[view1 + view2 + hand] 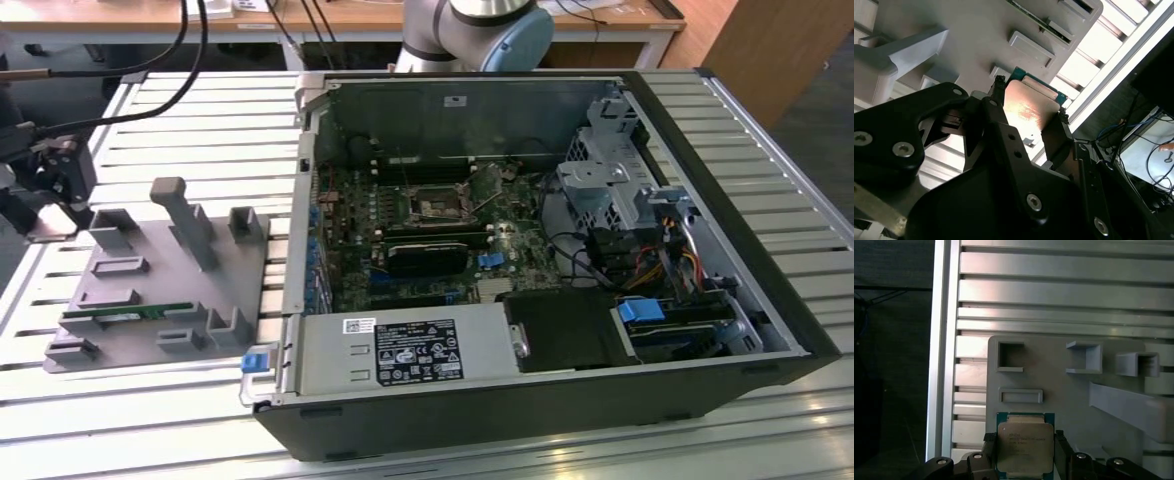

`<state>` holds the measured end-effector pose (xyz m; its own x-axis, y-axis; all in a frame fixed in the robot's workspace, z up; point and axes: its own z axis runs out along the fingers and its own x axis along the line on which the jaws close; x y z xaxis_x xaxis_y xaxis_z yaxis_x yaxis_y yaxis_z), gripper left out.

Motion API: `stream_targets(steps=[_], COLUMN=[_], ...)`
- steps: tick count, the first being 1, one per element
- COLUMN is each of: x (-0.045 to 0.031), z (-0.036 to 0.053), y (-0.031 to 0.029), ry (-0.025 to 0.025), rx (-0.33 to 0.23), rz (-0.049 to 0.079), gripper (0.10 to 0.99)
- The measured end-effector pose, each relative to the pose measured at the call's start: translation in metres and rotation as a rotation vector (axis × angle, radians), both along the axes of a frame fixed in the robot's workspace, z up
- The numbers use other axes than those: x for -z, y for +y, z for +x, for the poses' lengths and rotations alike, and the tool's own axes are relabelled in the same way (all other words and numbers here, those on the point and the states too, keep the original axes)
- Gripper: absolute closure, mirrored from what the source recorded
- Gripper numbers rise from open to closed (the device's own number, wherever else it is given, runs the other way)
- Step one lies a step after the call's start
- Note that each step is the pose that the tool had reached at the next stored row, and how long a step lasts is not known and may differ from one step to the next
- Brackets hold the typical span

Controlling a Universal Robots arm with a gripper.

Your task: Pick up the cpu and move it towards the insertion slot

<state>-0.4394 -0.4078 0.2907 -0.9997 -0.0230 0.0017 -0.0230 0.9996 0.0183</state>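
Now the gripper (1024, 439) is pinching the cpu (1024, 452) by two side edges, near the grey tray's (1074, 405) edge. The insertion slot (434, 207) is sitting well apart, inside the open computer case (694, 300), with desk (200, 110) slats lying between.

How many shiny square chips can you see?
1. The cpu is clamped in the gripper, over the edge of the grey holder tray, as seen in both wrist views. Another could be hidden inside the computer case.
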Motion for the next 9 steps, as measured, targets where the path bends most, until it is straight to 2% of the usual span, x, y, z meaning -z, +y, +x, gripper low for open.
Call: stream_targets(steps=[9], x=[-0.0097], z=[0.0], y=[0.0003], ry=[0.0], rx=[0.0], rz=[0.0], gripper=[0.545])
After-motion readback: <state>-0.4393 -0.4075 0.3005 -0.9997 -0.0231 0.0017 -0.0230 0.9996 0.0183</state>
